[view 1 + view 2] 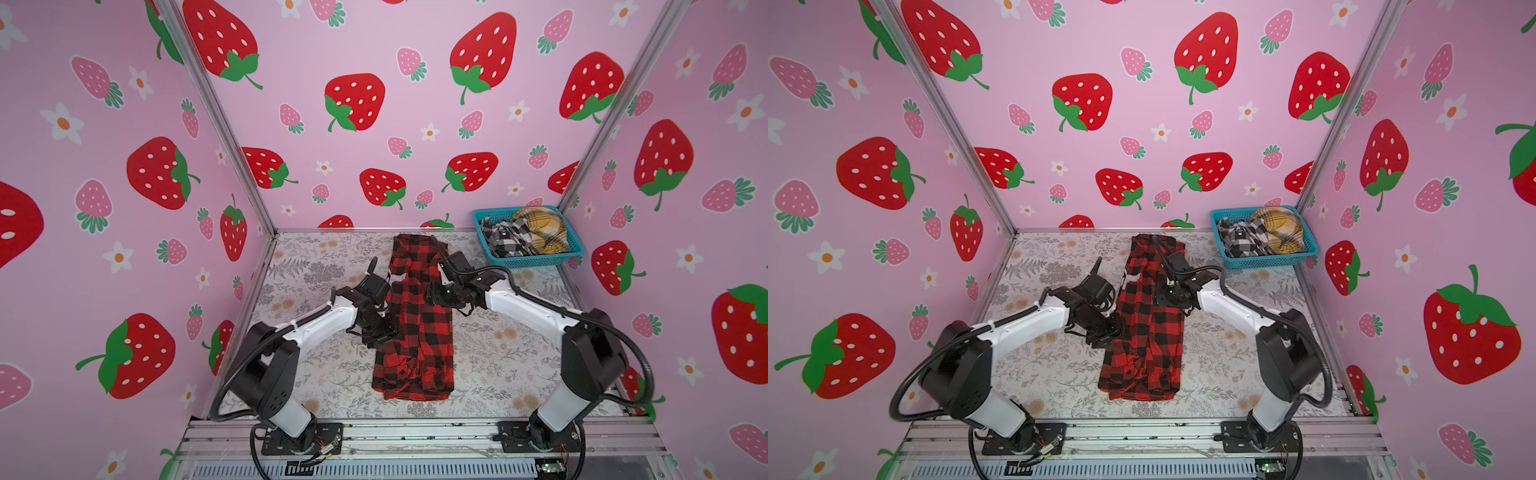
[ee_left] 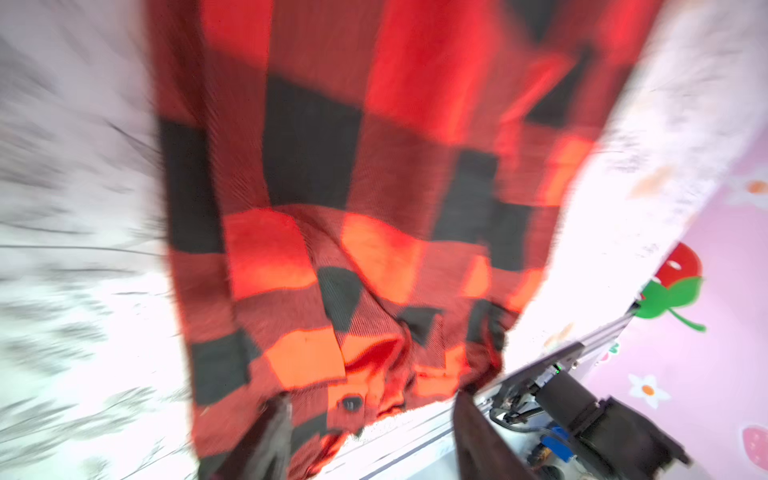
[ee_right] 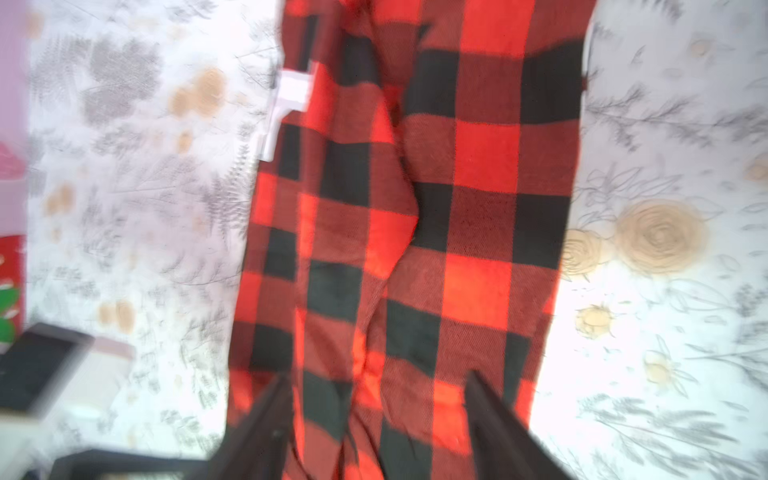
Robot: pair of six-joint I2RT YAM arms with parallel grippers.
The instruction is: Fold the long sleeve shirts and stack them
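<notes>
Red-and-black check shirt [image 1: 415, 328] lay folded narrow on the table [image 1: 316, 266], left pincer [image 1: 380, 334] open at its left edge, right pincer [image 1: 433, 297] open over its right edge, blue basket [image 1: 536, 262] past its far-right corner.

Blue basket [image 1: 536, 262] on floral table [image 1: 311, 266], strawberry walls [image 1: 374, 41] behind

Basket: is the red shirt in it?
No, the red shirt lies on the table; the basket holds the black-and-white shirt and the yellow shirt.
</notes>
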